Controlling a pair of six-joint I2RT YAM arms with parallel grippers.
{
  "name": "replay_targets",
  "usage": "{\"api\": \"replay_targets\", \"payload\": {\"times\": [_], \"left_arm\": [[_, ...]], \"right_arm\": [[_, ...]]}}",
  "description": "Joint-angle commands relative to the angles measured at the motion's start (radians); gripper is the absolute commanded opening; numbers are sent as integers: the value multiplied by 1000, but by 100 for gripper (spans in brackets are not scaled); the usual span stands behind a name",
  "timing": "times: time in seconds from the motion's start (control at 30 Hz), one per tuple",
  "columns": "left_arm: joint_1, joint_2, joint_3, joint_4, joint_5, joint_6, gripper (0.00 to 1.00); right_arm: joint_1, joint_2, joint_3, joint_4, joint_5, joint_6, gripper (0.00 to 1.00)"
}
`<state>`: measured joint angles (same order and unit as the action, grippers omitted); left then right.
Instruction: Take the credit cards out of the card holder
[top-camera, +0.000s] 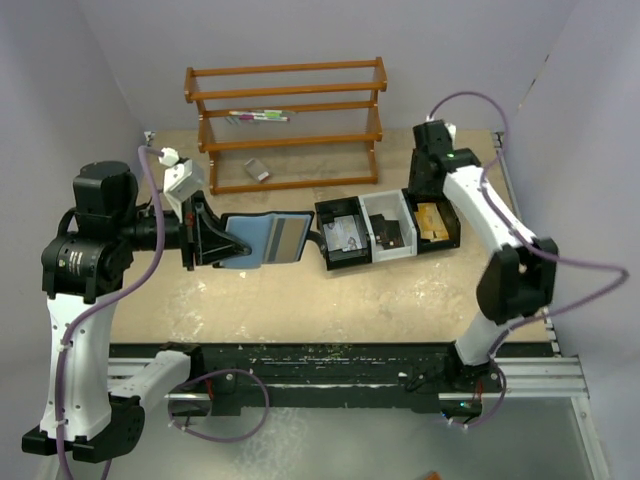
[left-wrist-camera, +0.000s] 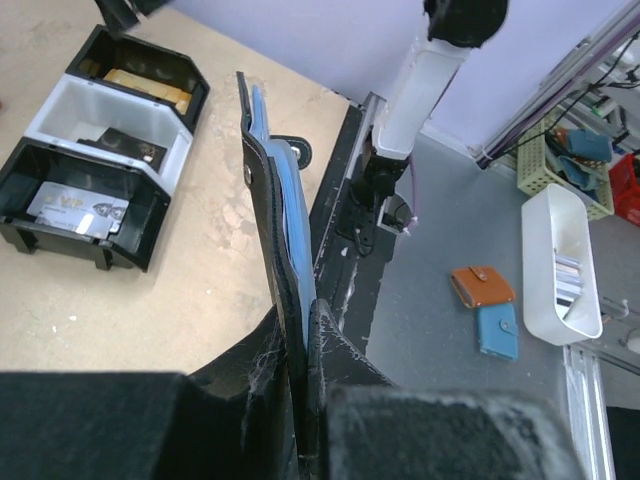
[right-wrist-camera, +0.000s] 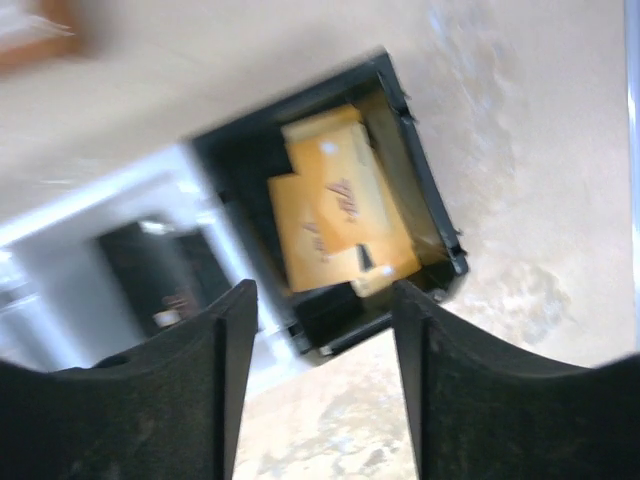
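My left gripper (top-camera: 203, 236) is shut on one end of the card holder (top-camera: 262, 240), a black wallet held open with its blue-grey lining facing up. In the left wrist view the card holder (left-wrist-camera: 268, 190) stands edge-on, pinched between the fingers of that gripper (left-wrist-camera: 305, 335). Orange-tan credit cards (top-camera: 432, 220) lie in the right black compartment of the tray (top-camera: 372, 232). My right gripper (right-wrist-camera: 325, 320) hovers open just over that compartment, nothing between its fingers, with the credit cards (right-wrist-camera: 335, 210) below and ahead.
The tray's (left-wrist-camera: 175, 150) other compartments hold a silver card (left-wrist-camera: 75, 208) and a dark card (left-wrist-camera: 125, 145). A wooden rack (top-camera: 285, 120) stands at the back with a small grey block (top-camera: 257, 170) on its lowest shelf. Beyond the table edge, wallets (left-wrist-camera: 482, 288) and a white bin (left-wrist-camera: 560, 265) lie on the floor.
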<state>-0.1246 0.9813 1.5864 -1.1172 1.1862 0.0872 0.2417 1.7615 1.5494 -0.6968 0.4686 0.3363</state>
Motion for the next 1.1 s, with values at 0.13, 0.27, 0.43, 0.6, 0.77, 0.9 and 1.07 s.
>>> {"api": "replay_targets", "payload": {"times": [0.13, 0.27, 0.43, 0.6, 0.77, 0.9, 1.07], "left_arm": [[0, -14, 8, 230, 165, -222, 0], [0, -32, -40, 439, 232, -411, 0], [0, -39, -54, 533, 254, -506, 0], [0, -43, -56, 549, 259, -531, 0], [1, -49, -61, 560, 260, -540, 0], [0, -50, -60, 561, 267, -548, 0], [0, -57, -60, 578, 289, -571, 0]], "right_arm": [[142, -502, -122, 341, -821, 62, 73], [248, -683, -283, 618, -1159, 172, 82], [398, -788, -361, 844, -1201, 256, 95], [490, -793, -380, 951, -1219, 291, 90], [548, -763, -390, 1021, -1211, 318, 73], [568, -745, -390, 1052, -1209, 332, 53], [576, -749, -386, 1057, -1199, 331, 19]]}}
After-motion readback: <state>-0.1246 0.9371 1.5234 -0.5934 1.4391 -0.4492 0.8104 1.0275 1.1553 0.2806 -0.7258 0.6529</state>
